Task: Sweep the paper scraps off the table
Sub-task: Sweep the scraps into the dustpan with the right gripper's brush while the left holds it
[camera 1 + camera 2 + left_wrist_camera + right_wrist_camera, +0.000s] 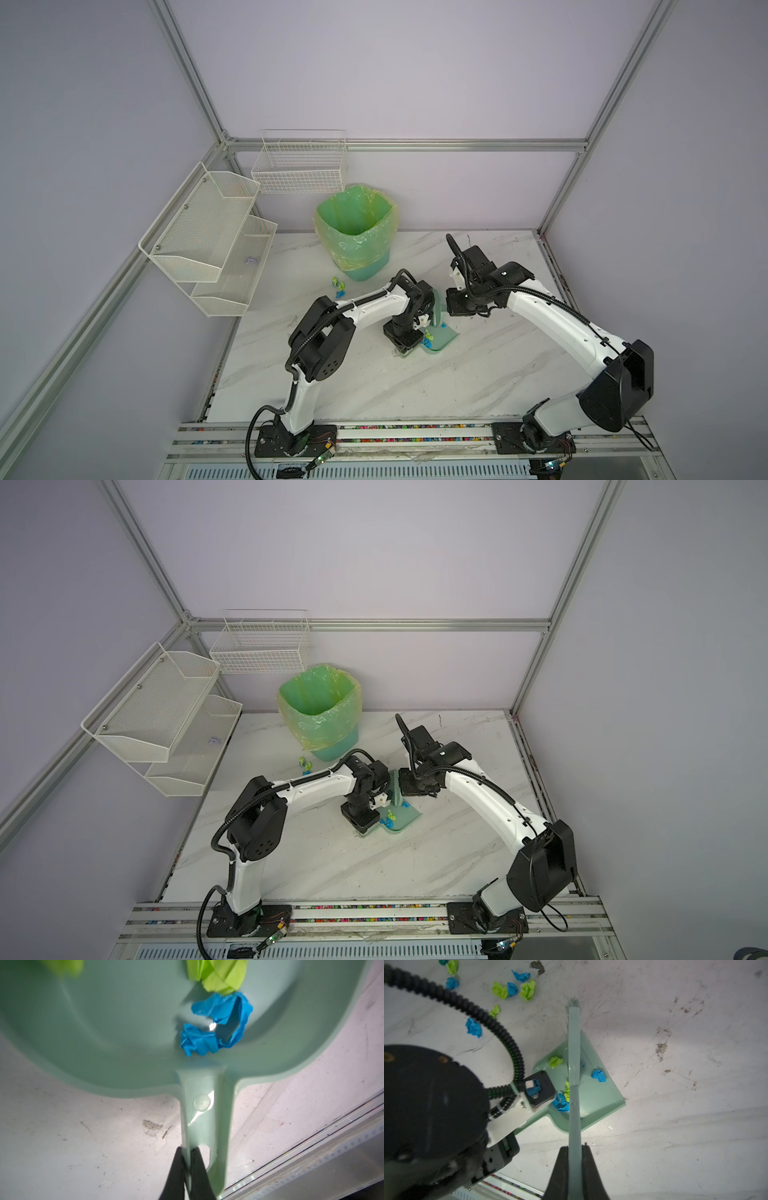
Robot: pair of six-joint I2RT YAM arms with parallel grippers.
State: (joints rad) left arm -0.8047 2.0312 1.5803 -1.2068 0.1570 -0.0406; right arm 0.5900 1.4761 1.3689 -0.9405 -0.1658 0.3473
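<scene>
Setting: white marble-patterned worktop (pixel 457 374) in a lilac-walled, aluminium-framed cell, with a green-lined bin (pixel 357 224) at the back, beyond the dustpan.
Dustpan (pixel 600 1095): pale green, resting on the worktop near its middle.
Left gripper (pixel 188 1149): fingers pinched shut on the dustpan's handle.
Right gripper (pixel 575 1147): fingers clamped on the handle of the brush (pixel 574 1043), brush head stretched across the dustpan's tray.
Collected: a handful of blue and lime paper scraps (pixel 209 1028) lying inside the dustpan, some close to the handle end.
Outstanding: loose scraps (pixel 512 989) scattered on the worktop well apart from the dustpan; in both top views a small cluster (pixel 338 286) between dustpan and bin.
Bin: no scraps made out inside.
Progress: judged partway, with a first batch in the dustpan, the far cluster unswept and the emptying into the bin not yet done.
</scene>
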